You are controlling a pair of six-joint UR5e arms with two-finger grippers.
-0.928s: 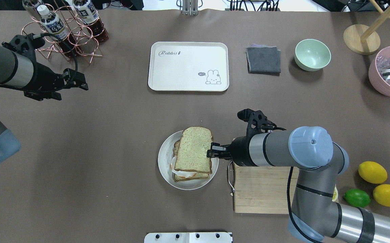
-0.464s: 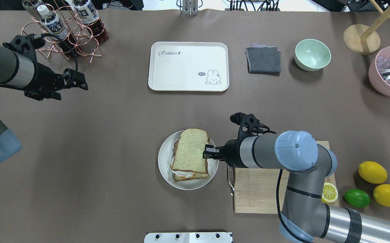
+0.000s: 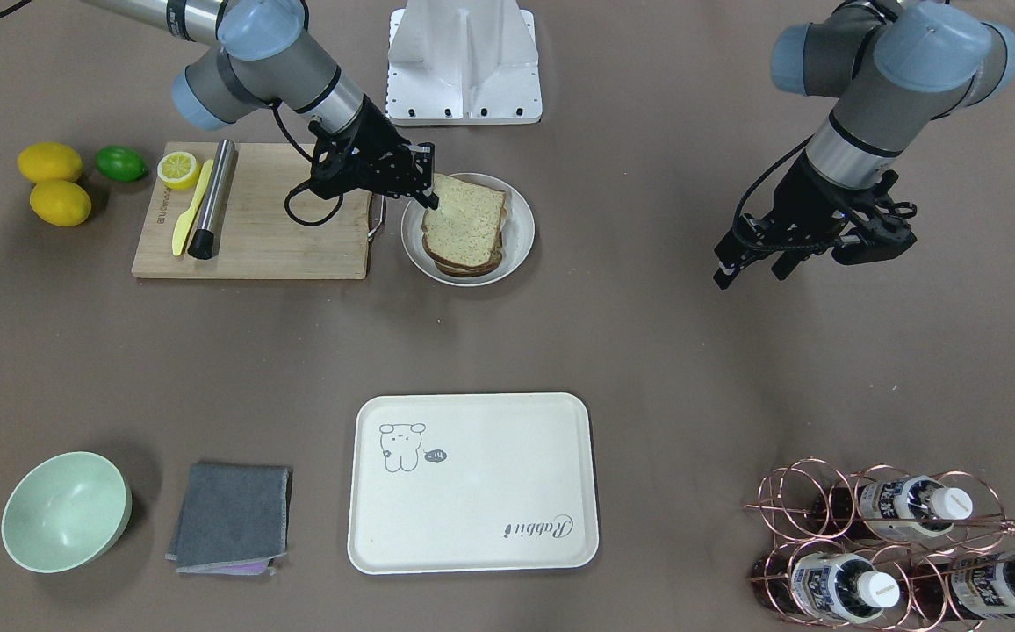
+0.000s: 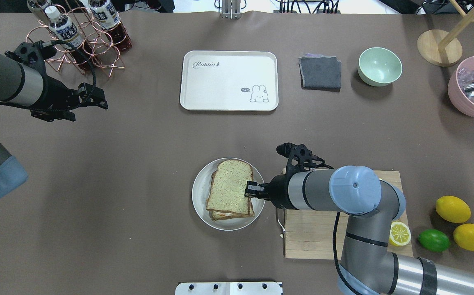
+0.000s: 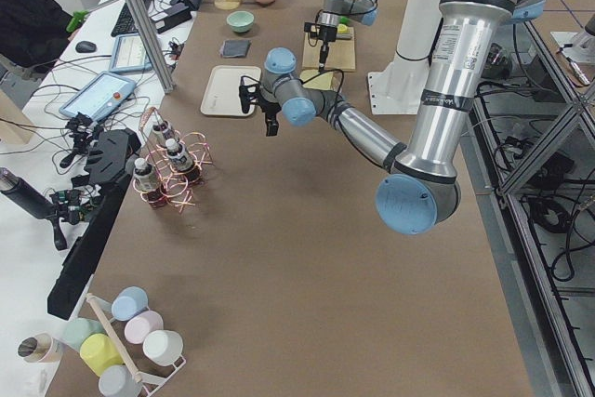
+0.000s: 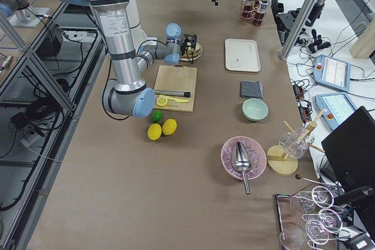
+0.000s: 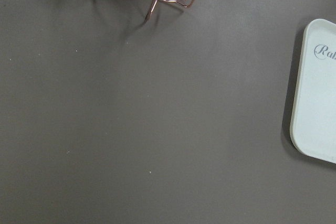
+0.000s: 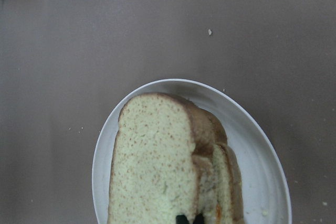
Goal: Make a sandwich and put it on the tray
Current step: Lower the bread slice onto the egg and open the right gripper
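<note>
Right claw [image 4: 250,191] is pinched nearly closed on the sandwich [image 4: 226,192] at its crust edge; it looks soft, light and floppy, so I'd clamp just the top slice gently.

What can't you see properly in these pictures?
- White fried egg: overhead view, the speckled tan top bread slice covers all but a sliver.
- Right gripper: right wrist view, bottom edge cuts off all but its fingertips.
- Cream-white rectangular tray: left wrist view, right edge cuts it off.

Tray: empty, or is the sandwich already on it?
Empty. The tray shows only its print; the sandwich sits on the plate, right gripper pinching its edge.
</note>
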